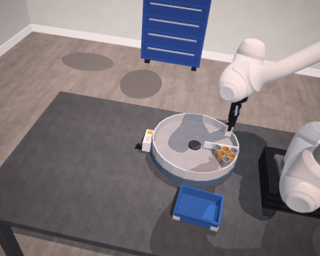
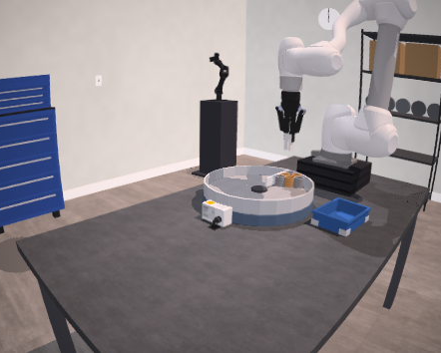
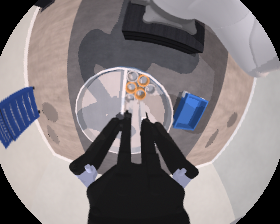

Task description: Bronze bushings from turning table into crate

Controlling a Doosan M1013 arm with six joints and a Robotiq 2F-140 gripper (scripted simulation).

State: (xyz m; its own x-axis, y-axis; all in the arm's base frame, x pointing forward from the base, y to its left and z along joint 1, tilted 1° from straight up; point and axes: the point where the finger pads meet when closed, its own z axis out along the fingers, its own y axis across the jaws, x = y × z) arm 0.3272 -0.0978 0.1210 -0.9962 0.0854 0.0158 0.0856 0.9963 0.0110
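Steel bushings (image 1: 225, 161) (image 2: 299, 182) (image 3: 132, 76) crowd bronze bushings (image 1: 221, 156) (image 2: 289, 181) (image 3: 140, 94) near a white bar (image 1: 208, 144) (image 2: 270, 180) (image 3: 123, 87), end effector (image 1: 228, 131) (image 2: 288, 146) (image 3: 135, 106) apparently closed.

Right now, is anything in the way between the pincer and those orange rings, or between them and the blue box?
Above the bronze bushings, nothing visible. Toward the crate, the turning table's raised rim.

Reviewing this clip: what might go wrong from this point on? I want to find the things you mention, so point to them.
The bronze bushings (image 1: 221, 155) (image 2: 288, 181) (image 3: 131, 88) stand packed among the steel bushings (image 1: 226, 161) (image 3: 150, 89), so the gripper (image 1: 229, 131) (image 2: 288, 145) (image 3: 135, 106) could knock or pick a steel one. The white divider (image 1: 208, 144) (image 3: 123, 90) runs close beside the cluster, so a descending finger might strike it. A bushing released high over the crate (image 1: 198, 206) (image 2: 340, 217) (image 3: 191, 111) could tip and roll.
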